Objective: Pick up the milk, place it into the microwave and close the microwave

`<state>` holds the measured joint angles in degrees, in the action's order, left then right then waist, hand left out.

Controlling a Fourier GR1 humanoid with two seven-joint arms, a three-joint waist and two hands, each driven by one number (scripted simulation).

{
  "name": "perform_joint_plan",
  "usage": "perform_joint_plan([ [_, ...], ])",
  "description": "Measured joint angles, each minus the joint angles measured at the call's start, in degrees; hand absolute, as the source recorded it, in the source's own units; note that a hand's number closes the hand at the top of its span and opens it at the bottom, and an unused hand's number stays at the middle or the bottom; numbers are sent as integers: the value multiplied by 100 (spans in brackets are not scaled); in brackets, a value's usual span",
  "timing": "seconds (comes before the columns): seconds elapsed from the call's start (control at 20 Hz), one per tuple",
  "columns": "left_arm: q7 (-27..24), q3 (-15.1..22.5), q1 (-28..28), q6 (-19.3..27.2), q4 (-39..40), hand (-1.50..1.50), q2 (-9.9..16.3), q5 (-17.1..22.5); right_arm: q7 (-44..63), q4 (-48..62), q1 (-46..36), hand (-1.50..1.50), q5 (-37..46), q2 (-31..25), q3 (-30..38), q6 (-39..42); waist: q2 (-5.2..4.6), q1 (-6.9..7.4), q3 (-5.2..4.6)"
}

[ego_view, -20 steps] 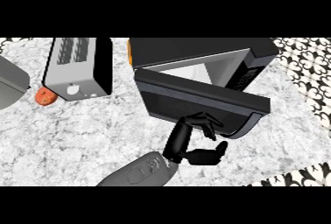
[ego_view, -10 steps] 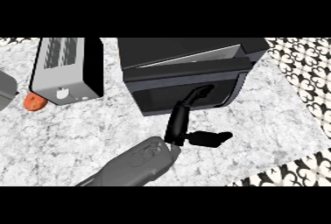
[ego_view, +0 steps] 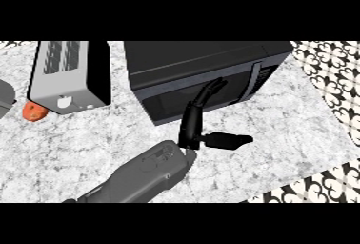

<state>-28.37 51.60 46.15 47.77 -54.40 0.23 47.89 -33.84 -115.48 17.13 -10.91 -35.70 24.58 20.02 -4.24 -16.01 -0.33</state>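
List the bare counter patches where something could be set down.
Free: counter between toaster and forearm; the stretch right of the microwave, before the patterned edge. Crowded: in front of the microwave door, where the left hand presses.

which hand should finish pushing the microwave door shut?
Left. The left hand is the only one in view, its straight fingers reaching up against the microwave door, which looks nearly or fully closed. The right hand doesn't show at all, so it would have to travel in first.

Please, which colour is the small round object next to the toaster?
The small round object is orange, seen in the head view, left of the toaster.
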Motion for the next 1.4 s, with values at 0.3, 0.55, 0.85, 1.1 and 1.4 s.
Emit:
perform_joint_plan([
  [0.3, -213, 14, 80, 0, 69, -150, -18, 251, 58, 109, -250, 150, 26, -112, 28, -53, -45, -32, 10],
  [0.55, -370, 51, 157, -39, 146, -150, -24, 426, 129, 207, -453, 150, 9, -210, 34, -69, -73, -35, 14],
  [0.85, -504, 133, 240, -96, 161, -150, -24, 579, 296, 527, -531, -150, -884, 190, -474, 283, -128, 25, 45],
  [1.1, -653, 147, 258, -125, 206, -150, -23, 712, 465, 794, -622, -150, -1406, 251, -666, 534, -138, -3, 41],
  [1.4, -822, 174, 287, -170, 284, -150, -24, 858, 600, 1099, -819, -150, -1829, 113, -661, 772, -139, -37, 39],
])
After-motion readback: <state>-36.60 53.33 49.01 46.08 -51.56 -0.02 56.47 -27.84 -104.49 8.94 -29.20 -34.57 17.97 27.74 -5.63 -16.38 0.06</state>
